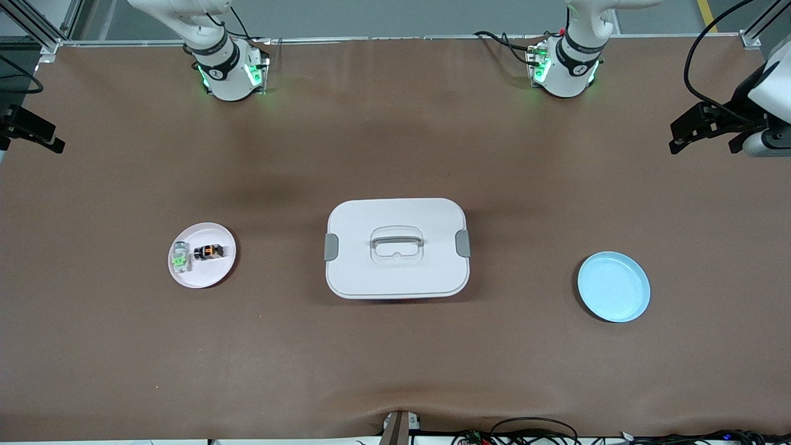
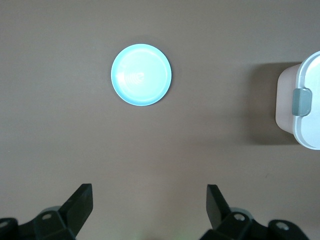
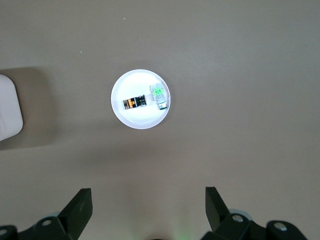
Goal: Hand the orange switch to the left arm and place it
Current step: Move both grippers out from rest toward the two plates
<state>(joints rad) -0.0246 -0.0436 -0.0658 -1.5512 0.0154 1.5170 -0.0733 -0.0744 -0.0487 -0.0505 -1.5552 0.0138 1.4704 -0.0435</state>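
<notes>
The orange switch is a tiny black block with an orange centre. It lies on a small pale pink plate toward the right arm's end of the table, and it also shows in the right wrist view. The white box with grey latches stands mid-table. My right gripper is open and empty, high over the table beside the pink plate. My left gripper is open and empty, high over the table beside a blue plate. In the front view both grippers sit at the table's ends, the left and the right.
A clear-bodied switch with a green centre lies beside the orange one on the pink plate. The empty light blue plate sits toward the left arm's end. The box's edge shows in both wrist views, the left and the right.
</notes>
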